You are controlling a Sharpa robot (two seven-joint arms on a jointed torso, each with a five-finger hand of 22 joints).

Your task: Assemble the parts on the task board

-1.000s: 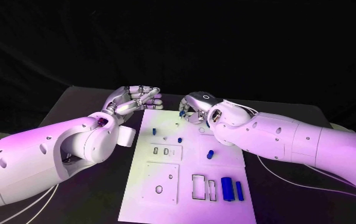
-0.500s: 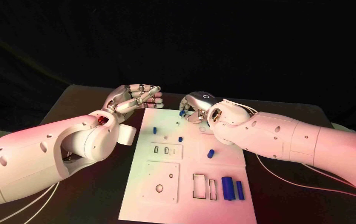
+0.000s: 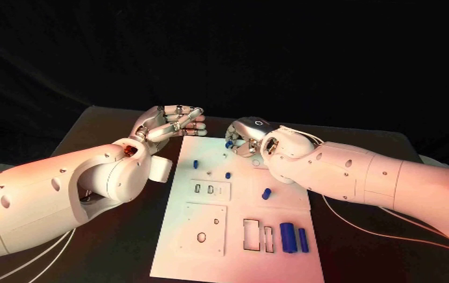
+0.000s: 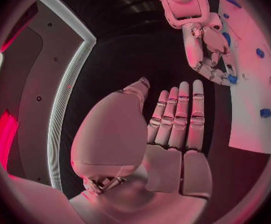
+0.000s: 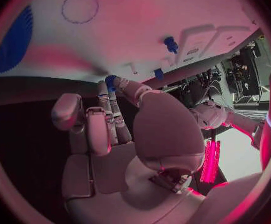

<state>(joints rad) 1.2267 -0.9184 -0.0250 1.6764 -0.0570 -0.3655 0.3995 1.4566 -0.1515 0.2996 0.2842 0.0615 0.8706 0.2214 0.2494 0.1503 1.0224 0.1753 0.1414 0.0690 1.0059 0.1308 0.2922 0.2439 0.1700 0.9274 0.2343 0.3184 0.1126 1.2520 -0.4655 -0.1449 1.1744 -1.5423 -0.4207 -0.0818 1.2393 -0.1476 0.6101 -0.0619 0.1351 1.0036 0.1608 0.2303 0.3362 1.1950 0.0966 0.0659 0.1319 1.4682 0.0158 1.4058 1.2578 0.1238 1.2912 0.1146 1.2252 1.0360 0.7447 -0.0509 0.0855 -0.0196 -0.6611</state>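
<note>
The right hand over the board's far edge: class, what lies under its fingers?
A small blue part shows at the right hand's fingertips, above the task board. The hand covers the board beneath, so any slot there is unseen.

White task board [image 3: 239,244] lies flat mid-table, long side running away from robot. Two long blue bars [image 3: 294,239] lie side by side at near right corner, just beside two empty rectangular slots [image 3: 256,235]. Short blue cylinder [image 3: 266,194] rests tilted right of centre. Small blue peg [image 3: 196,164] stands near left edge, another [image 3: 228,176] just beyond paired small slots [image 3: 204,189]. Round hole [image 3: 201,237] open on raised near-left plate. Tiny blue part [image 3: 230,144] pinched in right hand [image 3: 247,138] over far edge.
</note>
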